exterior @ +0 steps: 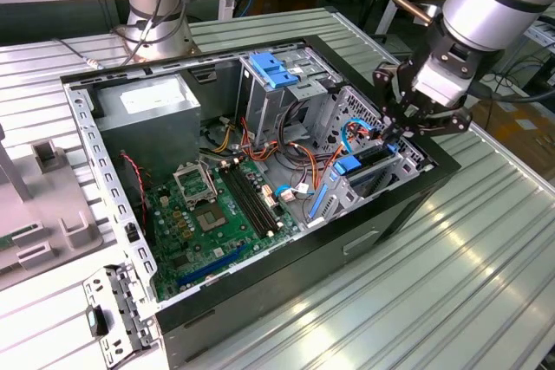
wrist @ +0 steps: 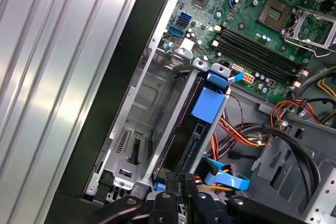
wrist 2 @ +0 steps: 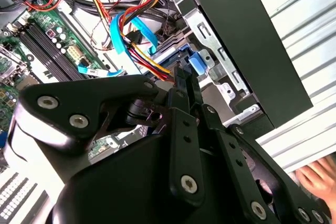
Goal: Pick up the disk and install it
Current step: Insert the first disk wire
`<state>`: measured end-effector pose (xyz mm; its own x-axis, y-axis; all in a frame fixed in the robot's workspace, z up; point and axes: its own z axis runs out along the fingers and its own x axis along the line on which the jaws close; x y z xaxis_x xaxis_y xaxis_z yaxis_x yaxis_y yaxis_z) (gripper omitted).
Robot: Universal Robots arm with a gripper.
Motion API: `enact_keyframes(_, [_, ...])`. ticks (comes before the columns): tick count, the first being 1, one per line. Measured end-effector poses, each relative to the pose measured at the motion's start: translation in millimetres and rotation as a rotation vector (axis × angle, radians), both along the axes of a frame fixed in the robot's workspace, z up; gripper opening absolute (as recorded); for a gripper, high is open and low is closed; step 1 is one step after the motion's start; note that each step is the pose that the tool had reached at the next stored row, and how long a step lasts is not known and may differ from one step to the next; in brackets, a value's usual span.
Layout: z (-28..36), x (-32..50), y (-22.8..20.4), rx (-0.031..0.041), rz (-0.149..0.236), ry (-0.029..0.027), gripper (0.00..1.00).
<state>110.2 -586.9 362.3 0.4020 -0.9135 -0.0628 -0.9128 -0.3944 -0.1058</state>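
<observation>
The disk [exterior: 368, 167], black with bright blue rails, stands on edge in the drive bay at the case's front corner, on the exterior view's right. Its blue tab [wrist: 209, 104] and black body show in the first wrist view; the tab [wrist 2: 197, 64] also appears in the second wrist view. My gripper [exterior: 401, 133] hangs just over the disk's outer end. Its fingers [wrist 2: 184, 95] are nearly closed with a small gap, and their tips [wrist: 180, 180] sit at the disk's end by the orange and yellow wires. Whether they touch the disk is unclear.
The open black computer case [exterior: 408, 205] lies on a ribbed metal table [exterior: 451, 283]. Inside are a green motherboard [exterior: 204, 214], a grey power supply [exterior: 147, 110], a pale-blue ribbed clip [exterior: 273, 68] and cable bundles [exterior: 299, 140]. A second robot base [exterior: 156, 6] stands behind. A hand [wrist 2: 317, 178] rests beside the case.
</observation>
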Motion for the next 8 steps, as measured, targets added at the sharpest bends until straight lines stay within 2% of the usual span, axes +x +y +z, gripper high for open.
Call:
enact_keyframes(5, [-0.3,-8.0,0.4,0.0,-0.022,0.0,0.17])
enact_keyframes(7, [-1.0,-10.7,0.9,0.0002,-0.042,0.0,0.17])
enact_keyframes(8, [-1.4,-11.4,1.0,0.0001,-0.068,0.0,0.17])
